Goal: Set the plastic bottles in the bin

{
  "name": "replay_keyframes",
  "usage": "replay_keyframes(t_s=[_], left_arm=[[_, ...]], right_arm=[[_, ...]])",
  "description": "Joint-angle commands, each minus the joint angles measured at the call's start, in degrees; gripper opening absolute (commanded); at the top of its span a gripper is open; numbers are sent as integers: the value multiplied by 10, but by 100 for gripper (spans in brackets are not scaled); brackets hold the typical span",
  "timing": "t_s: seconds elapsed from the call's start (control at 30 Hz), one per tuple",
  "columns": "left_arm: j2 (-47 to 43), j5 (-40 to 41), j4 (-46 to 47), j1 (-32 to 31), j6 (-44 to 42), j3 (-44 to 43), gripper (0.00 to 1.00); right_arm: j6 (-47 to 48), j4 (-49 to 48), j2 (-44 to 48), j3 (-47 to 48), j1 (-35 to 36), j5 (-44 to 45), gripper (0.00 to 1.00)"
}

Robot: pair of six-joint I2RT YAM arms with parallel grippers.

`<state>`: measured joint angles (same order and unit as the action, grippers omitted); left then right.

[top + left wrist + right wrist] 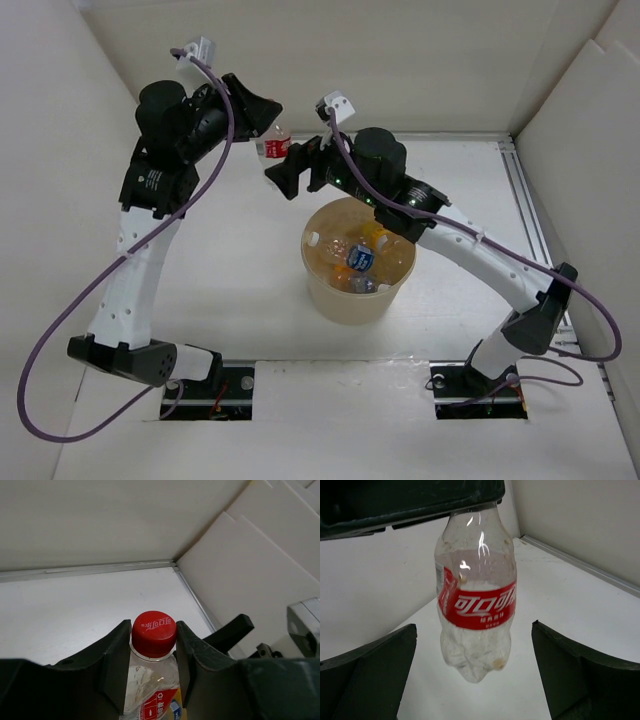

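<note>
Red-capped and almost clear, one bottle (150, 680) hangs upright in the air. It is pinched at the neck, just under its cap (154, 631), by the left gripper (153, 650), whose two dark fingers are closed tight against it. A red label with white lettering wraps its middle, the lower body looks dented and a little grubby inside, and its base is off the table (240, 270). The right gripper (475, 632) faces it with its jaws spread wide, one finger on each side of the bottle's lower half and neither touching it. From above, the held bottle sits beyond the far left rim of the bin (335, 300), near it but not over the opening. That round tan bin stands on the white table between the two arms, partly under the right arm's wrist. Inside it lie several other bottles (360, 258), a blue-labelled one on top with orange-yellow ones around it; I cannot tell exactly how many. Plain white walls (60, 120) close in the table on three sides.
</note>
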<state>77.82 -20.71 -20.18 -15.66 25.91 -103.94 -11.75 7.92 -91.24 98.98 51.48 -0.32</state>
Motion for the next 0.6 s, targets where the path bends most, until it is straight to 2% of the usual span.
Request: replay_keyframes(t_s=[0.0, 0.17, 0.2, 0.27, 0.3, 0.33, 0.37, 0.4, 0.43, 0.47, 0.57], left_arm=[[-11, -65, 69, 1, 40, 33, 0], [-26, -117, 134, 1, 82, 84, 0], [-26, -129, 141, 1, 82, 90, 0], [-32, -143, 152, 1, 96, 99, 0], [-40, -148, 159, 1, 96, 105, 0], [-40, -148, 159, 1, 102, 105, 0], [-46, -148, 159, 1, 102, 105, 7], [-51, -139, 147, 1, 102, 105, 21], [-51, -123, 140, 1, 94, 92, 58], [-51, -114, 133, 1, 82, 86, 100], [-51, -79, 100, 1, 71, 56, 100]], right_arm=[[5, -56, -8, 31, 5, 24, 100], [-1, -68, -40, 44, 5, 5, 98], [-1, -68, -49, 44, 5, 5, 84], [-7, -80, -56, 44, 5, 5, 64], [-7, -80, -56, 44, 5, 5, 20], [-7, -80, -56, 44, 5, 17, 1], [-7, -80, -56, 33, 5, 17, 0], [-7, -80, -43, 27, 5, 17, 0], [-7, -80, -33, 19, 5, 17, 0], [-7, -80, -25, 10, 5, 28, 0], [-7, -80, 29, -41, 5, 63, 0]])
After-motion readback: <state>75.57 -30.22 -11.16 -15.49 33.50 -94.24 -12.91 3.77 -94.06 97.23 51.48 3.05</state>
